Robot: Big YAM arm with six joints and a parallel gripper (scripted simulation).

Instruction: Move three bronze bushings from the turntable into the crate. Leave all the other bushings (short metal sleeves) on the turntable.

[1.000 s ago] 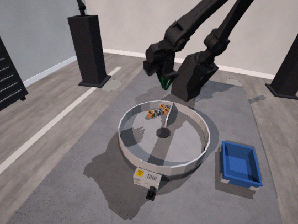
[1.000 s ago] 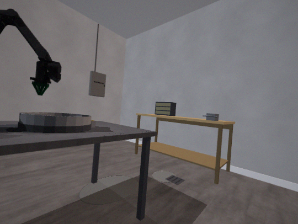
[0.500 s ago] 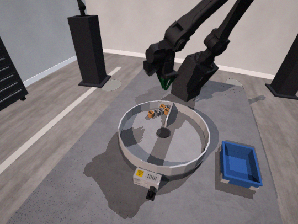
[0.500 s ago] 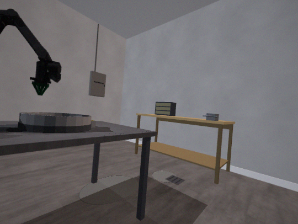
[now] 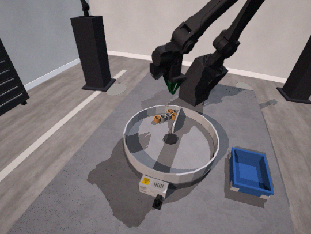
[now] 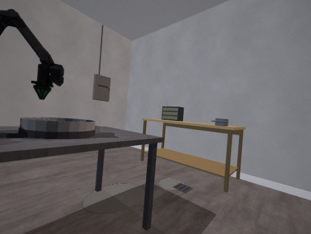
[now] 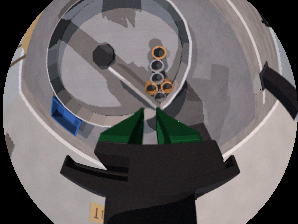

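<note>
The round white-walled turntable [image 5: 170, 144] holds a small cluster of bushings at its far side, left of an upright divider [image 5: 179, 119]. A bronze bushing [image 5: 157, 119] stands at the cluster's left. Two grey bushings [image 5: 166, 116] follow it. Two more bronze bushings [image 5: 172, 113] sit against the divider. The blue crate [image 5: 251, 171] stands to the right of the turntable and is empty. My gripper [image 5: 173, 90], with green fingers, hangs high above the turntable's far rim, partly open and empty. In the wrist view the cluster [image 7: 157, 72] lies just beyond the fingertips.
A white control box [image 5: 152, 185] with a yellow label sits at the turntable's near edge. The arm's dark base [image 5: 201, 80] stands behind the turntable. Dark pillars stand at the back left [image 5: 92, 49] and at the far right. A hub [image 5: 170, 138] marks the turntable's centre.
</note>
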